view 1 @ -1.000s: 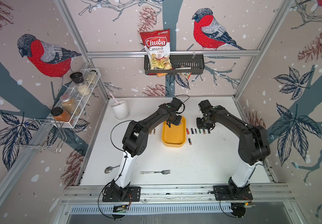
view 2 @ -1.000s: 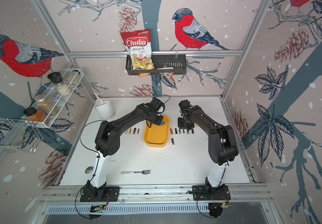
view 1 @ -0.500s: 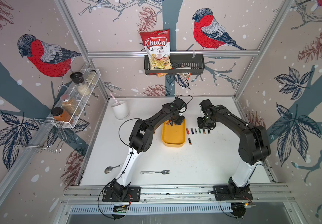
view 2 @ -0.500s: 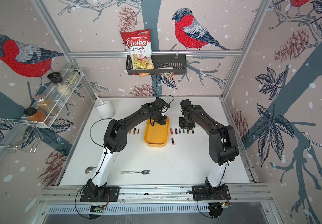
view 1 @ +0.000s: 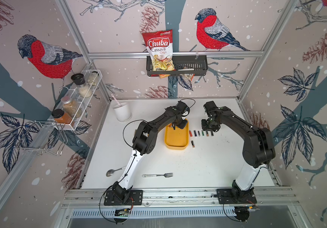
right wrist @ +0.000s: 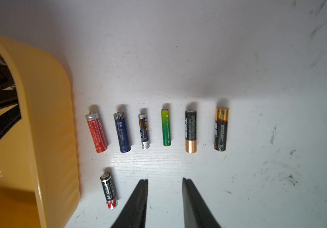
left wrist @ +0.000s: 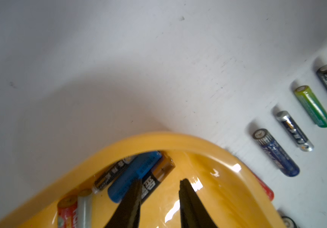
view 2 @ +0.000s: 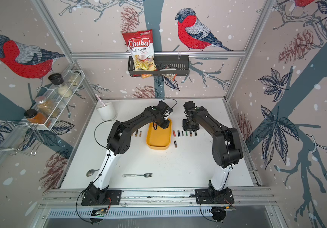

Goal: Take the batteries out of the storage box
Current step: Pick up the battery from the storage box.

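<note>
— Pose on the left?
— Bent at the elbow, stretched forward, left gripper [left wrist: 160, 181] pitched down inside the far end of the box [view 1: 176, 147]. Spread apart, gripping nothing; one fingertip [left wrist: 134, 191] in front of a blue battery [left wrist: 137, 173].
— And on the right?
— Arched high, wrist down, right gripper [right wrist: 165, 180] hanging above the table [right wrist: 257, 79] near the row [right wrist: 166, 128]. Likewise parted and bare.
— Count?
— Five batteries [left wrist: 107, 176] showing in the box's far end. Six in the row right of the box, parallel and apart; a seventh [right wrist: 109, 190] lying alone beside the box, nearer the bases. Left of the box, two or perhaps three [view 2: 137, 133], half hidden by the left arm [view 2: 131, 126].
— Anything else?
— One fork [view 1: 157, 175], one spoon [view 1: 111, 172], one cup [view 1: 122, 112].
</note>
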Motion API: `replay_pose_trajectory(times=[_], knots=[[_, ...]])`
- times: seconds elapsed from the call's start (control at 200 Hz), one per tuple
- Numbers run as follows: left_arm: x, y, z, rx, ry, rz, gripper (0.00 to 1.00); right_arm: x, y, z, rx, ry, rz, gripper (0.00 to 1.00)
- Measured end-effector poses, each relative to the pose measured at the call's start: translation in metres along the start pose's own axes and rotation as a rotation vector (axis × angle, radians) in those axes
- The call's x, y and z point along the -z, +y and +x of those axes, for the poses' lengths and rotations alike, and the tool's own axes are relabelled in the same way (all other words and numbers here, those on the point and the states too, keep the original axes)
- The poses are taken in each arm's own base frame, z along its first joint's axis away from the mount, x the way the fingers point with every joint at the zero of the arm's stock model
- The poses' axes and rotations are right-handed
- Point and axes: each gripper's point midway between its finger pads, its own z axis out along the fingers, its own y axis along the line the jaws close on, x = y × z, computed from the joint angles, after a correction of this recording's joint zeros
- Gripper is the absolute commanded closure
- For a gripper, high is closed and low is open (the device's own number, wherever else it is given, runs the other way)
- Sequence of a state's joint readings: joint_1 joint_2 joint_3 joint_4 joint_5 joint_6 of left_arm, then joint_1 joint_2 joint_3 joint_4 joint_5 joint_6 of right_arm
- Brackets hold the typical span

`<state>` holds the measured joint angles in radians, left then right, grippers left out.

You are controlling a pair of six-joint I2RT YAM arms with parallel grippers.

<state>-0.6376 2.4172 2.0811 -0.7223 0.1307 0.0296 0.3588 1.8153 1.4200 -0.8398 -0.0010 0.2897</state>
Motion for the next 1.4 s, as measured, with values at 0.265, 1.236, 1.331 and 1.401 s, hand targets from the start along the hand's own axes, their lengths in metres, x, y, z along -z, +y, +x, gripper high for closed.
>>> replay_pose_trajectory(times=[0.265, 1.236, 1.331, 1.401], knots=[[-0.007, 0.004, 0.011, 0.013, 0.029, -0.004, 0.70, 0.001, -0.001, 0.001, -0.001, 0.000, 0.000, 0.64], [0.043, -0.002, 0.012, 0.089, -0.015, -0.003, 0.79, 0.002, 0.019, -0.013, 0.035, -0.026, -0.019, 0.64], [0.052, -0.002, 0.016, 0.115, -0.018, -0.004, 0.79, 0.003, 0.025, -0.019, 0.046, -0.035, -0.024, 0.64], [0.059, -0.002, 0.018, 0.130, -0.025, -0.005, 0.79, 0.003, 0.031, -0.024, 0.054, -0.042, -0.029, 0.64]])
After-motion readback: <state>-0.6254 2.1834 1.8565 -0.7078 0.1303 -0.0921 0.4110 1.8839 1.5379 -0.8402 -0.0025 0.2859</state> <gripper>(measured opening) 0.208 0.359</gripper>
